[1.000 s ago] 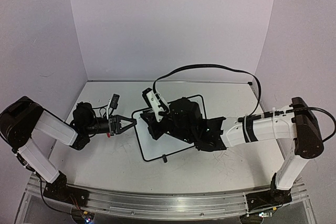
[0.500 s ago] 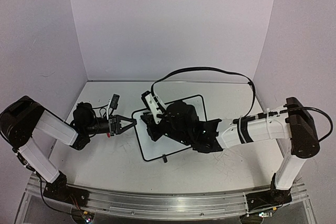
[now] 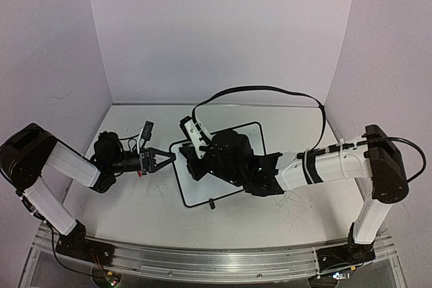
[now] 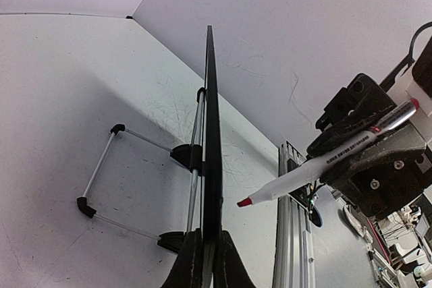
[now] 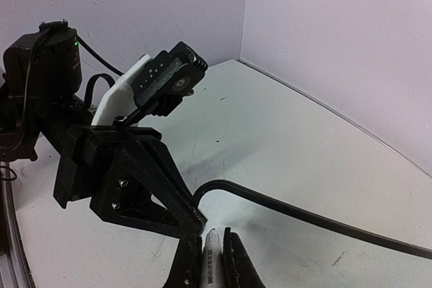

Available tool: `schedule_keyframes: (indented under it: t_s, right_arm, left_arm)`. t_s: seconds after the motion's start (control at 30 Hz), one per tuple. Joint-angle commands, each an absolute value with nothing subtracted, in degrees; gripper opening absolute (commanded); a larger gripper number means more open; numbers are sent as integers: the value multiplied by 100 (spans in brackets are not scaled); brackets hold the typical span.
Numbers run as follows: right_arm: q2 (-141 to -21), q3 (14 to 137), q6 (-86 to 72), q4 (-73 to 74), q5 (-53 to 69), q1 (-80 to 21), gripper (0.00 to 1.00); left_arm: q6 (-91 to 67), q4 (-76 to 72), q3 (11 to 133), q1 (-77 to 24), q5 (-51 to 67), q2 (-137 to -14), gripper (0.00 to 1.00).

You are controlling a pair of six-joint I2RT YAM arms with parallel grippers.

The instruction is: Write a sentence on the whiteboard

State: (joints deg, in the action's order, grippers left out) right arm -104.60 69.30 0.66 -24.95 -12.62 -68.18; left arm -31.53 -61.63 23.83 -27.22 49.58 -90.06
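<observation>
Left wrist view: pinching the thin black frame of the whiteboard [image 4: 210, 119] with the left pincer [image 4: 206, 261], jaws pressed together on the edge, board seen edge-on and propped on slim wire legs with small black feet above the scuffed white counter [image 4: 61, 99]. Just beside the board face, apart from it by a visible gap: red felt tip of a white plastic marker [image 4: 304, 175], smooth round barrel with black print. Squeezed around that barrel, the right pincer [image 5: 210, 235], black and blocky. From above, showing the bare glossy left part, lower edge and far right corner of the board; no sentence to be made out there, the rest hidden under the right arm. Likely troubles: pressing too hard and pivoting the light board in the one-edge pinch, or folding the wire legs; skidding the tip on the slick surface and smearing letters; letting the smooth barrel twist in the jaws; snagging the black cable [image 5: 304, 214] looped near the board.
</observation>
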Motion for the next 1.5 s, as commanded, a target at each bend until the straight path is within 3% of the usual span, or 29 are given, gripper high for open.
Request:
schedule_keyframes:
  t_s: [0.0,1.47]
  right_arm:
    - [-10588,7212,149,-2763,-1420,-6855,0]
    - [-10697,7039,-220,-2674,-1613,-6855,0]
  left_arm:
    - [-3314,-6220,2316,-2744,5200,-8944,0]
    - [-3362,-6170,2323,-2748,5222,-8790,0]
